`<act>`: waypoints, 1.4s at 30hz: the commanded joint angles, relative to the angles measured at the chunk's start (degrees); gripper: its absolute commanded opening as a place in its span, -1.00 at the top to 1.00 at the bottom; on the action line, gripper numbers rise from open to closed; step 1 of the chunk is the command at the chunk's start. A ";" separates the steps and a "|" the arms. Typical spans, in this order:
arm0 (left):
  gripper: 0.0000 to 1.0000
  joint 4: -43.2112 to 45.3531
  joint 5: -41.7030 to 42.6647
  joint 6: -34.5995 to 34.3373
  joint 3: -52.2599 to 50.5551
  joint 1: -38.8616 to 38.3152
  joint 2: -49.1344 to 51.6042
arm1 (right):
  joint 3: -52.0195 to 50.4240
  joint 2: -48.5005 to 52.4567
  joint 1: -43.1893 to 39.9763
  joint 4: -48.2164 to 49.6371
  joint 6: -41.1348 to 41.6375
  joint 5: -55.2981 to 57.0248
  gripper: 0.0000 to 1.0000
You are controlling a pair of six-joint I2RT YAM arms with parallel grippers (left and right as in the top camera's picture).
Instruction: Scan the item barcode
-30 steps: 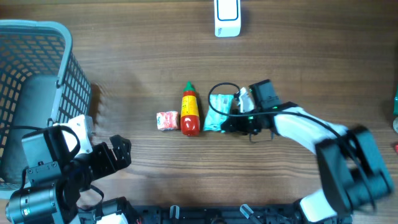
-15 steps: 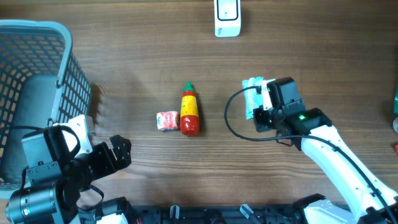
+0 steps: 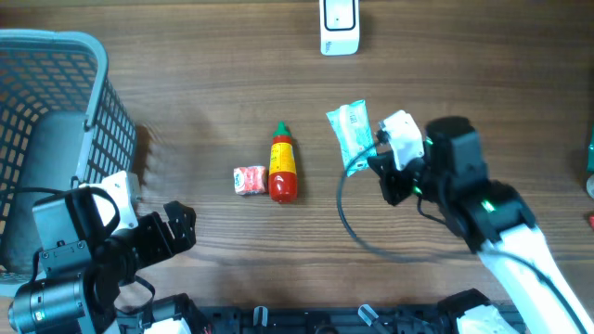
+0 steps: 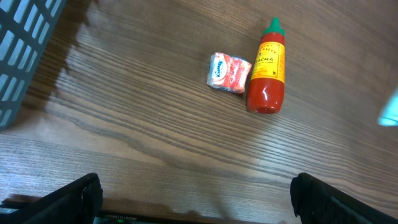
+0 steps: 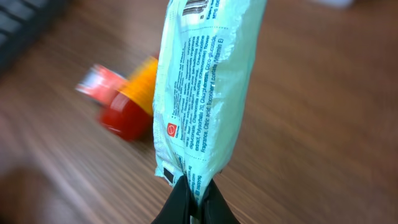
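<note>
My right fingers point(image 5: 193, 200) are pinched together on the bottom seam of the pale green packet point(image 5: 205, 93). Seen from my right wrist, the packet stands straight up out of the grip, with small print running down its face and part of a barcode point(image 5: 194, 6) at its top edge. From overhead the packet sits right of the middle of the bench point(image 3: 186, 111) and reaches from my grip toward 11 o'clock.

At 9 o'clock from the packet, well apart from it, a red sauce bottle point(image 3: 283, 165) lies on its side with its green cap pointing to 12 o'clock. A small red and white sweet wrapper point(image 3: 249, 180) lies just beside the bottle's base, on its 9 o'clock side; I cannot tell whether the two touch.

My left fingers point(image 3: 178, 227) are spread wide apart with nothing between them, high over the bench near the 7 o'clock corner. A grey basket point(image 3: 93, 93) stands at the 9 o'clock edge. A white device point(image 3: 339, 26) sits at the 12 o'clock edge.
</note>
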 commanded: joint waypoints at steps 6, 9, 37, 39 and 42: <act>-1.00 0.13 -0.17 -0.50 -0.07 0.07 -0.09 | 2.08 -16.87 -0.02 -7.37 -3.04 -18.97 0.91; -1.00 0.13 -0.17 -0.50 -0.07 0.07 -0.09 | 2.05 -19.23 -0.02 -9.44 -3.06 -19.93 0.91; -1.00 0.13 -0.17 -0.50 -0.07 0.07 -0.09 | 7.96 8.63 -0.04 -6.43 18.38 8.02 -0.99; -1.00 0.13 -0.17 -0.52 -0.07 0.07 -0.09 | 7.98 3.30 -0.04 -15.78 37.73 17.40 -0.99; -1.00 0.15 -0.17 -0.50 -0.07 0.07 -0.09 | 7.93 -2.21 -0.04 -28.61 53.79 20.57 -1.00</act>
